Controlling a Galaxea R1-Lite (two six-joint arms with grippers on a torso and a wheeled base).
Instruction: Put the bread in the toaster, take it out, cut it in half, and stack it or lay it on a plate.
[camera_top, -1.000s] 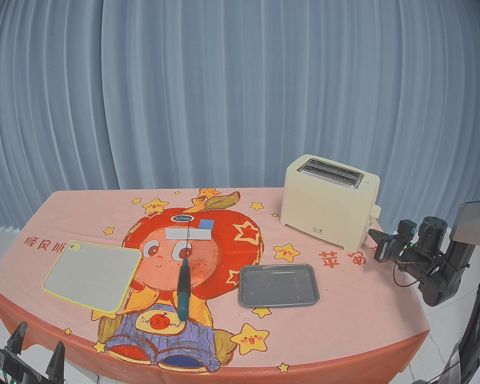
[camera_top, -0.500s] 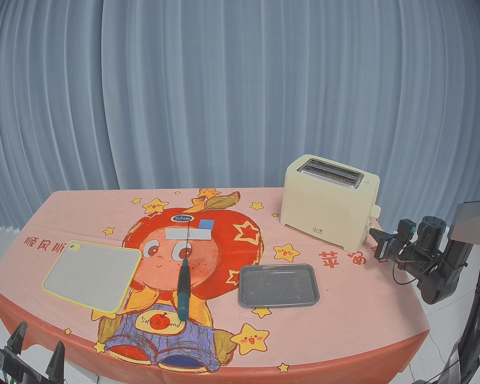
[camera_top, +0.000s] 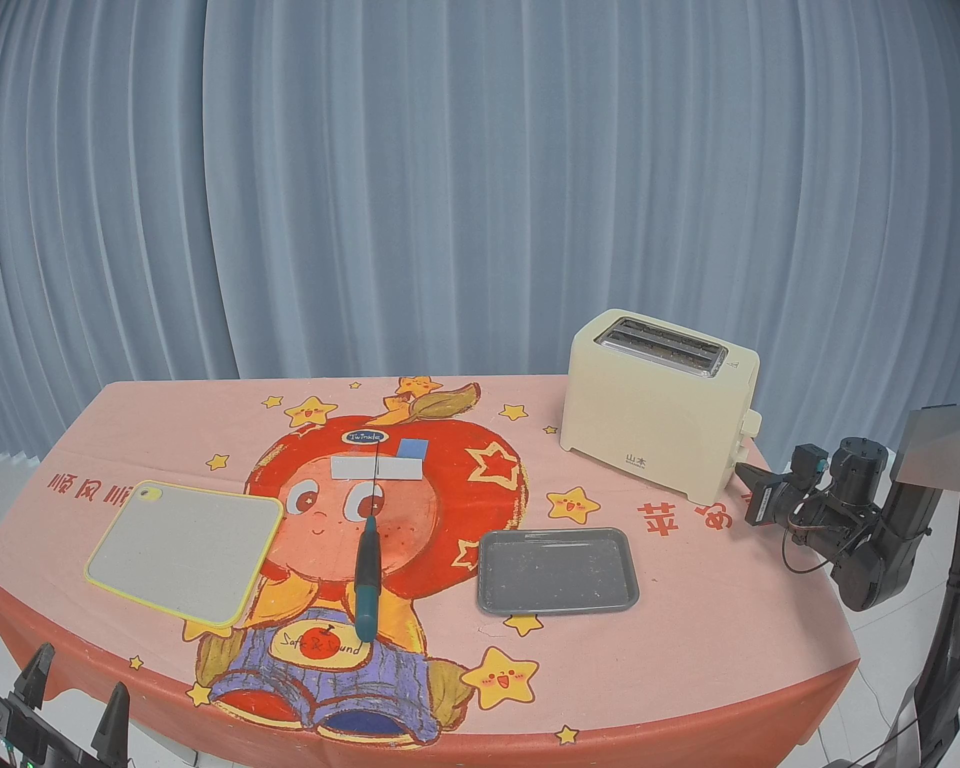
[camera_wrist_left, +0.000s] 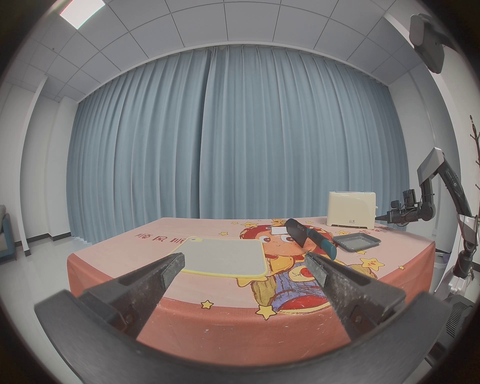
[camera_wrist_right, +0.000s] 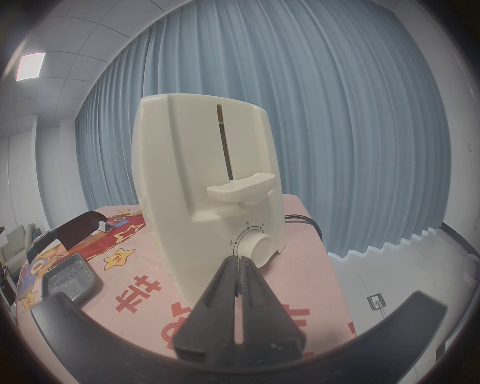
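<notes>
Toaster (camera_top: 655, 400), cream, its lever (camera_wrist_right: 241, 186) sitting low, is standing at ten o'clock of the closed right gripper (camera_top: 748, 472), whose tips are pointing at its dial (camera_wrist_right: 255, 246).

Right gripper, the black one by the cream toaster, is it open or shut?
Shut: the black right gripper has its fingertips together in the right wrist view, nothing between them, just short of the round dial on the cream toaster.
</notes>
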